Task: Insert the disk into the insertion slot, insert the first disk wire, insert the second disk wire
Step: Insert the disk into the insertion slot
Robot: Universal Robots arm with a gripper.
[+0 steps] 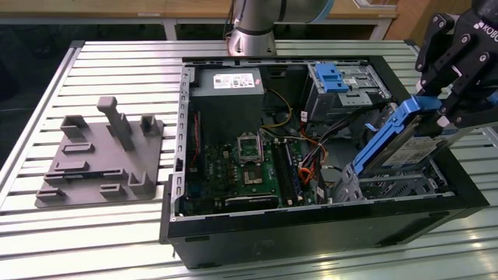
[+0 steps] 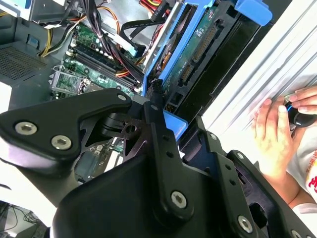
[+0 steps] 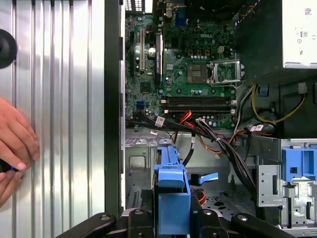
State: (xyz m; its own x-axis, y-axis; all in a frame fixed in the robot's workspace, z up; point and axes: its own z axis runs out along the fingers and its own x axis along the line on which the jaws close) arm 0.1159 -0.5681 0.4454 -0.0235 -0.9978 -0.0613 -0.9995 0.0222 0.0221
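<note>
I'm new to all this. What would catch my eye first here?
The black gripper clamps the blue-framed disk, tilted above the silver insertion slot at the exterior view's right. The open computer case around it bares a green motherboard. A grey fixture plate lies at that view's left.

Bright overhead light. Exterior view: glare on table (image 1: 86, 233) slats, computer case (image 1: 311, 227) interior in shadow. Second wrist view: table blown out white, claw (image 2: 173, 124) near-black against it.
</note>
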